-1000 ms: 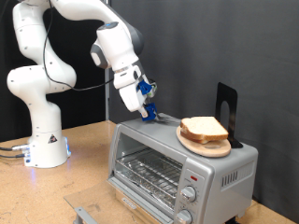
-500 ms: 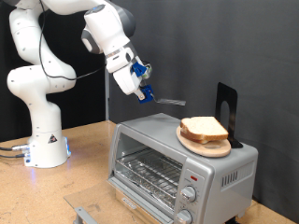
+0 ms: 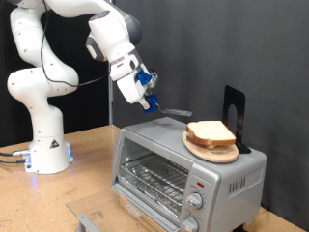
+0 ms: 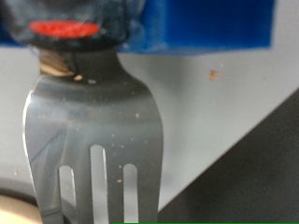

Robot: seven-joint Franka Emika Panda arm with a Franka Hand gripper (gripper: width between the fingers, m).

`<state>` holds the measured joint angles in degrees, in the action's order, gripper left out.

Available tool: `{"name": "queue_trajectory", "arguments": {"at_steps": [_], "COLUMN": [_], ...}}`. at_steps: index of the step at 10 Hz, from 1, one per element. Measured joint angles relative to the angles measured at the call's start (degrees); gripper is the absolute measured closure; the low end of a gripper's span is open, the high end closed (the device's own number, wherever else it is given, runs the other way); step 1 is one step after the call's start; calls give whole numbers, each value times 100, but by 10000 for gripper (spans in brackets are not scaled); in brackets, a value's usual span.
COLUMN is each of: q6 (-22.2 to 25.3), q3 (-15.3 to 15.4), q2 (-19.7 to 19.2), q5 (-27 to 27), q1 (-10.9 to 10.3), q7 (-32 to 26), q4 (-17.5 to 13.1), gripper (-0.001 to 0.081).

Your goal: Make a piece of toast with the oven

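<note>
My gripper (image 3: 151,102) hangs above the top of the oven (image 3: 183,172), towards its end at the exterior view's left, and is shut on the handle of a metal fork (image 3: 176,113). The fork points towards the bread slices (image 3: 211,132), which lie stacked on a round wooden board (image 3: 214,151) on top of the oven; its tip stops short of them. No single slice lies apart from the stack. In the wrist view the fork (image 4: 93,140) fills the picture, tines away from the blue fingers (image 4: 201,23). The oven's glass door is folded down open, showing a wire rack (image 3: 150,180) with nothing on it.
A black upright stand (image 3: 235,111) is behind the board on the oven top. Two knobs (image 3: 194,201) and a red light (image 3: 198,181) are on the oven's front. The robot base (image 3: 43,145) stands on the wooden table at the exterior view's left. A grey object (image 3: 85,221) lies at the bottom edge.
The gripper with the fork lifted off the oven top and swung up and left, then came back down a little towards the bread. The bread and board have not moved.
</note>
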<state>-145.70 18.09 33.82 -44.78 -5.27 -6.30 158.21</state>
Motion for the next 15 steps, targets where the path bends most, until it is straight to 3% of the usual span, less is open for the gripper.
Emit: {"name": "queue_trajectory", "arguments": {"at_steps": [7, 9, 10, 11, 15], "q6": [-609, -646, -646, -629, -179], "q3": [138, 154, 168, 192, 255], "q2": [-599, -643, -643, -643, -613], "q5": [-135, -140, -138, -113, 390], "q1": [-66, -76, -76, -69, 31], "q7": [-179, -181, -176, -140, 267], "q4": [53, 53, 53, 53, -26], "gripper": [312, 267, 90, 16, 1]}}
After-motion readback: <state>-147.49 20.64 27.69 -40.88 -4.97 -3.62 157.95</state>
